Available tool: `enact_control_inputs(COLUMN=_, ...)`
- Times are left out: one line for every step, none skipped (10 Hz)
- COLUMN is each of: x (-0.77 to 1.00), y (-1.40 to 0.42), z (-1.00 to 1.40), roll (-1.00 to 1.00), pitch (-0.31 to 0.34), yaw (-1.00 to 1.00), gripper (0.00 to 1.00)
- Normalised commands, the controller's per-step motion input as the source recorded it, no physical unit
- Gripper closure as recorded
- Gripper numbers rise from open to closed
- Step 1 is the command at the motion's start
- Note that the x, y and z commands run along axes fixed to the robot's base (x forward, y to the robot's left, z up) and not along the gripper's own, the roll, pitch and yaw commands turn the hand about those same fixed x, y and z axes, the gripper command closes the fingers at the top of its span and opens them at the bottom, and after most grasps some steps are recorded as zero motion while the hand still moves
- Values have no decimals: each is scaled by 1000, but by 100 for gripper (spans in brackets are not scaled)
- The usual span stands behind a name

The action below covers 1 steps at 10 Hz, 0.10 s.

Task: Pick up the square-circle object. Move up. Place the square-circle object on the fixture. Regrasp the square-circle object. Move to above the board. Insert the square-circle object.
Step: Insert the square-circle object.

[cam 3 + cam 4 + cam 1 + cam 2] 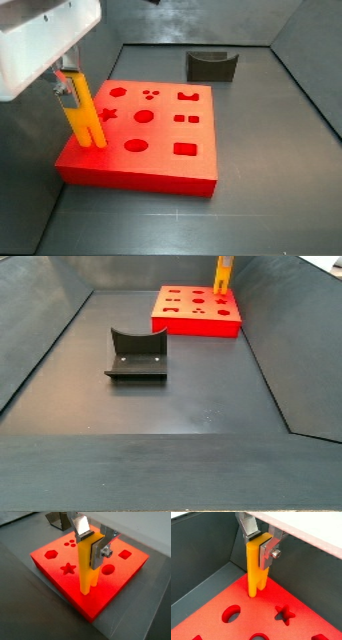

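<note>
No text, label, brand, number or sign can be read in any view. The red board [147,125] bears only shaped cutouts, and the yellow peg [87,564], the gripper [91,542] holding it and the dark fixture [136,354] are unmarked.

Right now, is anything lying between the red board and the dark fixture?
No. In a side view, only bare dark floor separates the fixture from the board. The gripper holds the peg upright over the board.

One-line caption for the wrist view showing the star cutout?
Gripper holds yellow peg upright, tip at red board.
</note>
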Motion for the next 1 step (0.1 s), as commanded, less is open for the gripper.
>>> enact_control_inputs(x=0, y=0, z=0, roll=0, pitch=0, yaw=0, gripper=100)
